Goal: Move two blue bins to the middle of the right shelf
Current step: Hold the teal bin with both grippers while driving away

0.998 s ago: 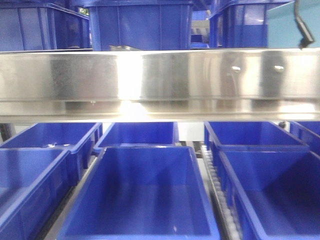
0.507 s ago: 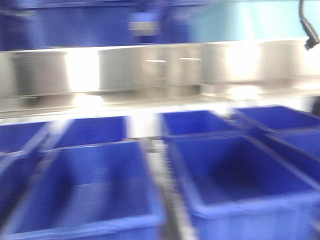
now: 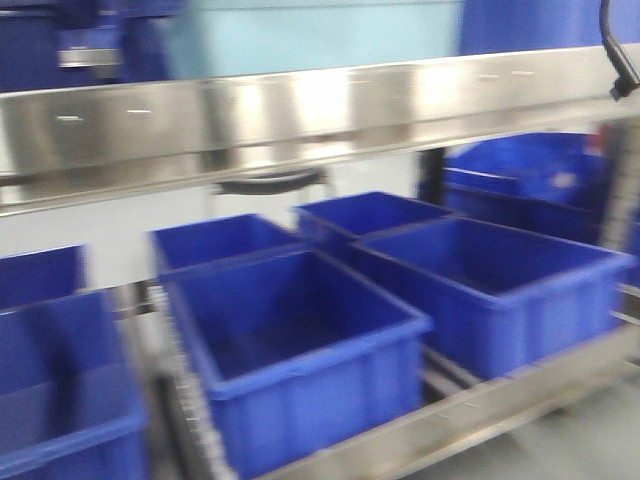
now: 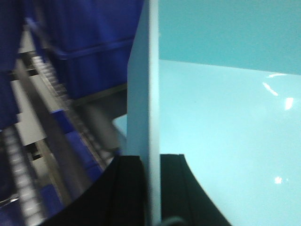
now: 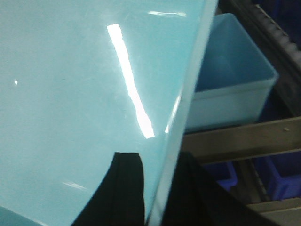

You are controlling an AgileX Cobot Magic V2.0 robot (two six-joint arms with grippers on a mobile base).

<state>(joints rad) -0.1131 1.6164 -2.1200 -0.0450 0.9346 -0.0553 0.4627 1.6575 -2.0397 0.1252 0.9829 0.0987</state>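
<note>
Both grippers hold one light-blue bin by opposite walls. In the left wrist view my left gripper (image 4: 153, 188) is shut on the bin's upright wall (image 4: 150, 94), a black finger on each side, with the bin's glossy inside (image 4: 225, 132) to the right. In the right wrist view my right gripper (image 5: 160, 197) is shut on the slanting rim (image 5: 188, 94) of that bin. A second light-blue bin (image 5: 230, 84) sits on a rack beyond it. Neither gripper shows in the front view.
A steel shelf rail (image 3: 300, 110) crosses the blurred front view. Below it stand several dark blue bins (image 3: 300, 350) on roller tracks, with more at the right (image 3: 500, 280). A roller rack (image 4: 42, 117) with dark blue bins runs beside the left gripper.
The front view has swung and drawn back from the shelf. The dark blue bins, seen straight on a second ago, now lie at an angle and farther off, all blurred.
</note>
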